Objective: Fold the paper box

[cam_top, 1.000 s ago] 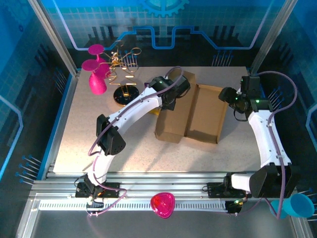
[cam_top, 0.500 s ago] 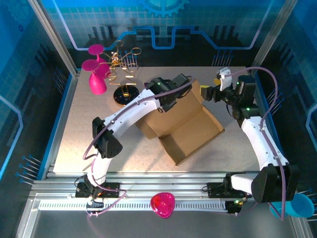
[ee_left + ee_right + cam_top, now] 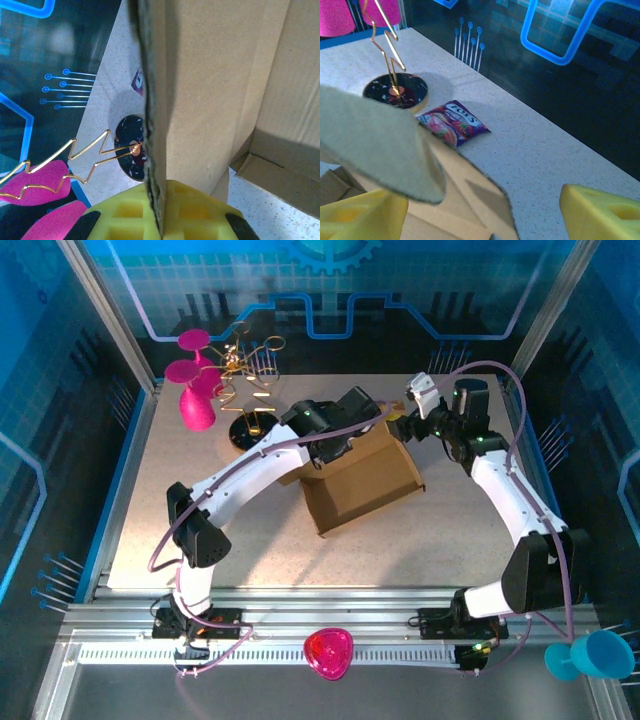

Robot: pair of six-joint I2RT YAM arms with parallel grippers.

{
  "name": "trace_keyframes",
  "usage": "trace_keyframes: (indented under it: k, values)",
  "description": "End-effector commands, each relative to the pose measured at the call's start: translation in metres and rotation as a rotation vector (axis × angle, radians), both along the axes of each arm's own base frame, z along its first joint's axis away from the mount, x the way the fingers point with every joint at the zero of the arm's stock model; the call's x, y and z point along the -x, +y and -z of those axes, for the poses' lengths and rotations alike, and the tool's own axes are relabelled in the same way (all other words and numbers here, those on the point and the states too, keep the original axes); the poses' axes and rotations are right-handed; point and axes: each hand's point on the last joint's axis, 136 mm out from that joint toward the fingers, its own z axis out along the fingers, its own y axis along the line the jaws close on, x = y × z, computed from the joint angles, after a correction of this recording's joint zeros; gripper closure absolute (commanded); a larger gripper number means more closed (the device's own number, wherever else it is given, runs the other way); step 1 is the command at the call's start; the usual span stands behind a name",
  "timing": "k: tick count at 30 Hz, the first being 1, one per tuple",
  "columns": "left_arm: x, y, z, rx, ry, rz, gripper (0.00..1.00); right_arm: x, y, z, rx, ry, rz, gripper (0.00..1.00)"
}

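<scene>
A pink vase (image 3: 195, 380) stands toward 10 o'clock on the tabletop (image 3: 200, 550). Just at its 3 o'clock is a gold wire stand (image 3: 245, 370) on a dark round base (image 3: 250, 432).

The paper box (image 3: 365, 485) sits near the middle of the tabletop. It is turned askew, with its tray open upward and a tall panel raised along its 11 o'clock side.

The left gripper (image 3: 160, 222) reaches that panel from 9 o'clock. In the left wrist view its yellow fingers (image 3: 200, 212) are closed tight on the panel's raw cardboard edge, one finger on each face. The round base and wire lie past that edge at 9 o'clock.

The right gripper (image 3: 479, 215) is at the box's 1 o'clock corner. Its jaws are spread wide, with one yellow finger at 7 o'clock in the right wrist view and the other at 5 o'clock. A rounded cardboard flap (image 3: 375, 145) lies over the 7 o'clock finger, and nothing is pinched between the two.

A small snack packet (image 3: 452, 122) lies flat on the tabletop beyond the flap, just beside the round base.

On the rail at 6 o'clock in the top view rests a pink heart-shaped dish (image 3: 328, 653). A blue cup (image 3: 590, 653) sits at 4 o'clock.
</scene>
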Motion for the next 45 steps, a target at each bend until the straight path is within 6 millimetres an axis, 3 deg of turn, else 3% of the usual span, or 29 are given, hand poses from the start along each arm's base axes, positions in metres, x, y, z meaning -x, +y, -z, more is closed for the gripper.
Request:
trace_keyframes:
  k: [1, 6, 10, 22, 23, 28, 31, 34, 38, 41, 45]
  values:
    - [0.002, 0.003, -0.026, 0.010, -0.065, 0.032, 1.00, -0.008, 0.002, -0.011, 0.054, -0.070, -0.004, 0.19]
    - [0.002, 0.002, -0.030, 0.016, -0.076, 0.047, 1.00, -0.008, 0.010, -0.004, 0.050, -0.057, -0.047, 0.25]
    - [0.001, 0.001, -0.029, 0.020, -0.075, 0.052, 1.00, -0.004, 0.021, 0.003, 0.049, -0.030, -0.076, 0.44]
    - [-0.001, -0.005, -0.031, 0.057, -0.076, 0.044, 0.99, 0.001, 0.021, 0.003, 0.047, -0.020, -0.036, 1.00]
    - [-0.001, -0.005, -0.034, 0.070, -0.082, 0.037, 0.94, 0.002, 0.021, 0.002, 0.046, -0.021, -0.035, 1.00]
    - [-0.004, -0.004, -0.075, 0.250, -0.175, -0.083, 0.43, 0.008, 0.014, 0.005, 0.023, -0.031, -0.010, 1.00]
    - [0.001, 0.016, -0.109, 0.443, -0.254, -0.261, 0.16, 0.014, 0.009, 0.010, 0.005, -0.020, -0.004, 1.00]
    - [0.018, 0.045, -0.118, 0.657, -0.222, -0.421, 0.13, 0.020, 0.000, 0.014, -0.019, -0.018, 0.003, 1.00]
    - [0.047, 0.084, -0.092, 0.787, -0.128, -0.528, 0.14, 0.025, -0.008, 0.018, -0.032, -0.007, 0.004, 1.00]
    - [0.072, 0.114, -0.056, 0.856, -0.055, -0.595, 0.19, 0.026, -0.015, 0.021, -0.040, 0.000, 0.013, 1.00]
    - [0.097, 0.130, -0.009, 0.990, 0.025, -0.623, 0.25, 0.027, -0.020, 0.025, -0.046, 0.012, 0.015, 1.00]
